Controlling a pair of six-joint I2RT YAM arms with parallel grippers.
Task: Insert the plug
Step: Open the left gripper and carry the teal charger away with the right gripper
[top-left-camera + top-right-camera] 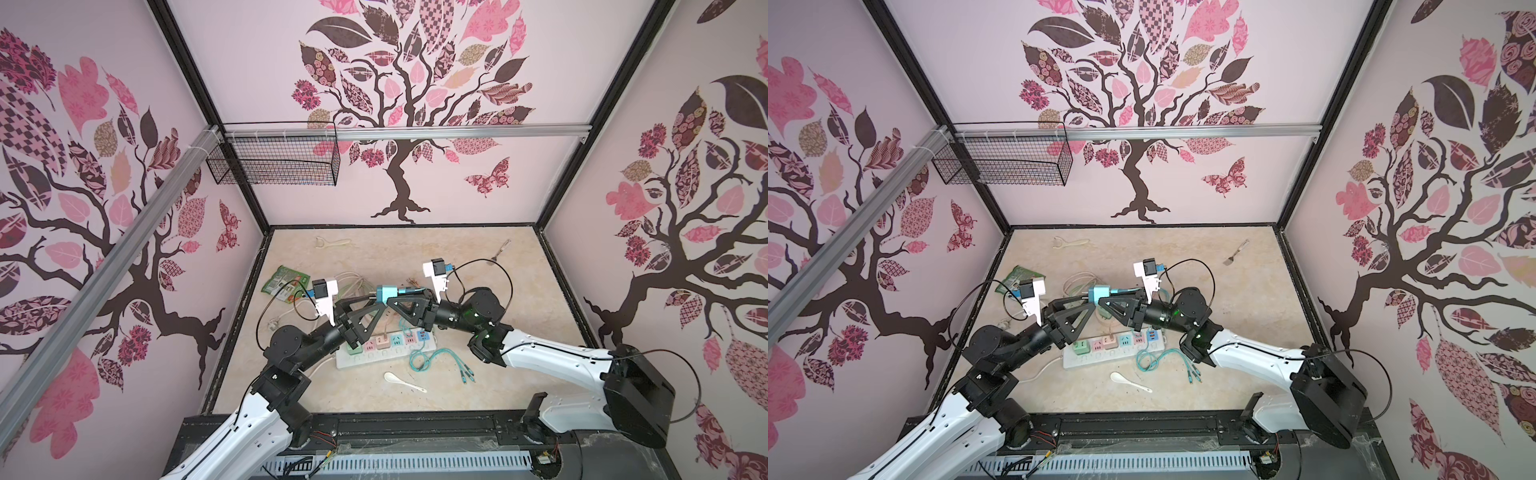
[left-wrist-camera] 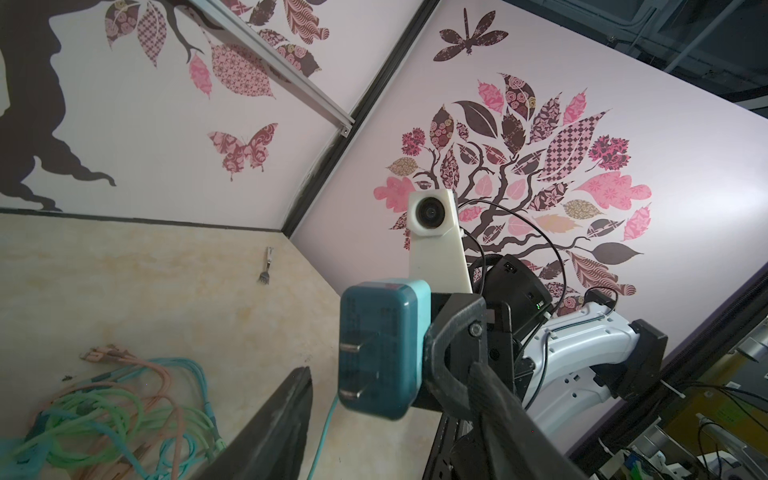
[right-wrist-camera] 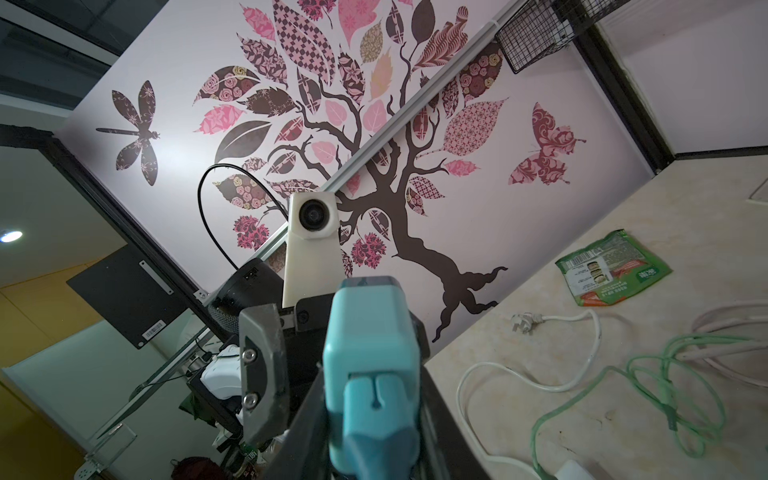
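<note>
The right pincer [image 1: 395, 298] is clenched on a boxy teal plastic plug [image 1: 383, 292] and holds it up in the air above the table, near the middle in both top views. It grips the plug at the back end, where a thick teal cord [image 3: 374, 419] goes in. The plug's two flat metal prongs [image 2: 353, 370] stick out sideways, toward the left arm. The left pincer [image 1: 374, 302] is nose to nose with the right one. Its jaws are spread apart and released, one on each side of the plug's front end. In the right wrist view one of its grey pads [image 3: 262, 374] stands just beside the plug with a gap between them; I cannot tell if the far pad touches. Under the two pincers a long white power strip with pastel sockets [image 1: 374, 358] lies flat on the pale marbled table [image 1: 332, 399]. Just beside the strip is a loose coil of teal cable [image 1: 422, 359], and nearer the front edge is a white china spoon [image 1: 392, 378]. Farther back lie a green foil packet [image 1: 282, 282], a metal fork [image 1: 500, 250] and a cream peeler [image 1: 336, 242] — all well apart from the plug.
</note>
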